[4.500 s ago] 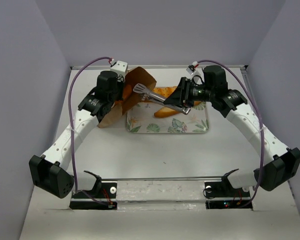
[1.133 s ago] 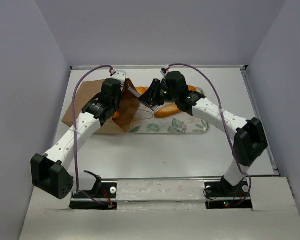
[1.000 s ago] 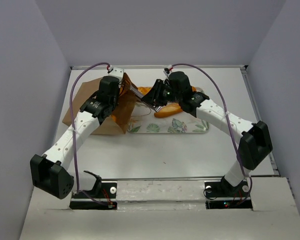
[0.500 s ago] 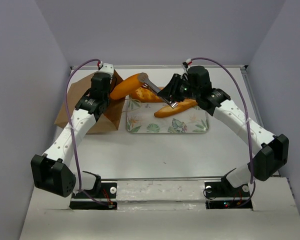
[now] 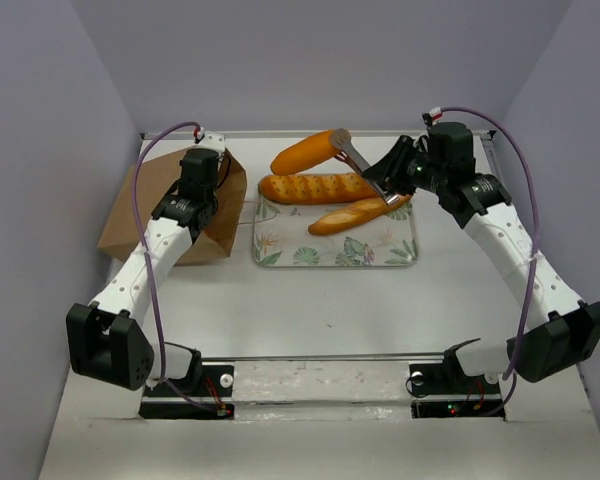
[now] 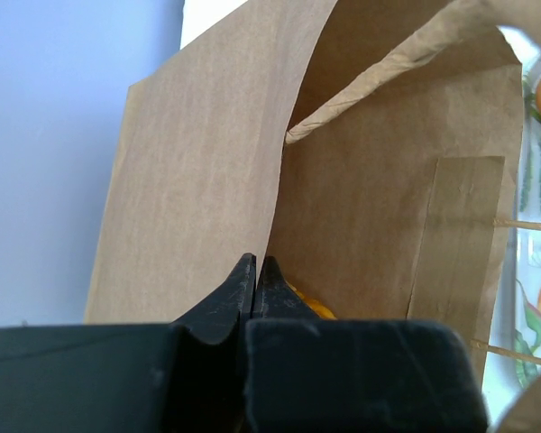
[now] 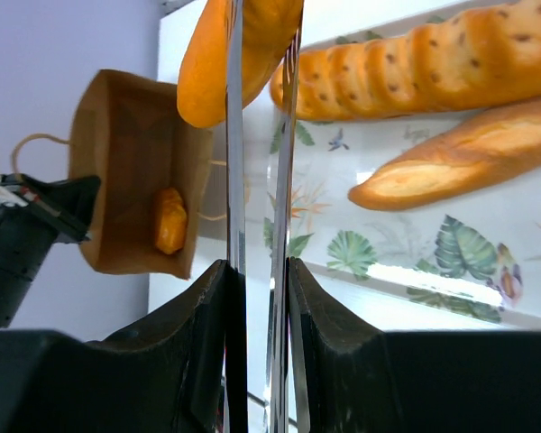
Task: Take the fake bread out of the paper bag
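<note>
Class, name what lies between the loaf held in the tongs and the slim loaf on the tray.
The long scored loaf, lying on the floral tray, sits between the held loaf and the slim loaf; the top external view shows this.

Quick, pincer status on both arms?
Left pincer: closed, pinching the paper bag wall.
Right pincer: closed on the tongs, which clamp a short loaf.

The left arm [image 5: 145,262] and right arm [image 5: 510,245] are white tubes with black joint blocks. A purple cable [image 5: 146,300] loops along each. The left hand [image 6: 254,275] has black tapered fingers [image 6: 224,299]; the right hand [image 5: 345,148] has them too, and holds long silvery tongs [image 7: 234,180]. Their bases [image 5: 185,388] are black.
</note>
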Robot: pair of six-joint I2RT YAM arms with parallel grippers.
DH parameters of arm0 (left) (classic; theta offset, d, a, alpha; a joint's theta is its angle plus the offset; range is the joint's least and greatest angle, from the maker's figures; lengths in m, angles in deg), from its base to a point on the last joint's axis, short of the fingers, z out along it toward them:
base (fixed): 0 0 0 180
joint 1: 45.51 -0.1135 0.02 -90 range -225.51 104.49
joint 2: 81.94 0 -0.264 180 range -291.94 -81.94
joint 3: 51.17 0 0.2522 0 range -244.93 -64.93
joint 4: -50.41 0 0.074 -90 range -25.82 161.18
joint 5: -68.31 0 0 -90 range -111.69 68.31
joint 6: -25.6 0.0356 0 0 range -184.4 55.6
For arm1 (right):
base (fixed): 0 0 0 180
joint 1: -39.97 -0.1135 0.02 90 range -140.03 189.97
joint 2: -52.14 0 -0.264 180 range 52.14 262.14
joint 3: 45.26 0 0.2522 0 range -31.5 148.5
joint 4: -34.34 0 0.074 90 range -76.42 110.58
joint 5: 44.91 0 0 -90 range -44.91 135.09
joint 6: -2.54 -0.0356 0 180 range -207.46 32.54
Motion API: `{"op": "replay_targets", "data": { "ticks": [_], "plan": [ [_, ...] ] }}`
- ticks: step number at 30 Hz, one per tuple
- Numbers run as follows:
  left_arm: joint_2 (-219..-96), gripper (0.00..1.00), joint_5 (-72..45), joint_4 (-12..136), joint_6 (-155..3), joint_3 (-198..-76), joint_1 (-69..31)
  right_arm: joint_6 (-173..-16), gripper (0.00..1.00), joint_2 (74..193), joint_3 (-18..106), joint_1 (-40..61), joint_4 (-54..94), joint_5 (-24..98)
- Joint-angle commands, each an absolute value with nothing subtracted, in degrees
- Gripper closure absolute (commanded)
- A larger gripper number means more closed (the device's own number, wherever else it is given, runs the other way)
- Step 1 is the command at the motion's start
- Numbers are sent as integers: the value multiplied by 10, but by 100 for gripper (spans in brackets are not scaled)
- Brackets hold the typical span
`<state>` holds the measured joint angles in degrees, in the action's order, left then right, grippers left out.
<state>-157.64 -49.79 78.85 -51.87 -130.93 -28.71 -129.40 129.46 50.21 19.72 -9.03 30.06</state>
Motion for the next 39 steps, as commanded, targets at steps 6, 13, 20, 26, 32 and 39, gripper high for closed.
{"op": "replay_targets", "data": {
  "ticks": [6, 13, 20, 26, 32, 39],
  "plan": [
    [-1548, 100, -499, 779, -529, -1338, -307, -1257, 99, 1306, 440, 200, -103, 281],
    [-1547, 100, -487, 789, -539, -1347, -307, -1293, 99, 1339, 380, 190, -19, 221],
    [-1548, 100, -481, 790, -543, -1350, -307, -1308, 96, 1380, 381, 154, 13, 221],
    [-1545, 100, -475, 796, -544, -1359, -307, -1309, 66, 1382, 383, 154, 15, 244],
    [-1543, 100, -467, 799, -546, -1359, -307, -1297, 49, 1371, 414, 154, -29, 262],
    [-1541, 100, -456, 803, -547, -1366, -307, -1289, 46, 1345, 438, 154, -93, 303]
  ]
}}
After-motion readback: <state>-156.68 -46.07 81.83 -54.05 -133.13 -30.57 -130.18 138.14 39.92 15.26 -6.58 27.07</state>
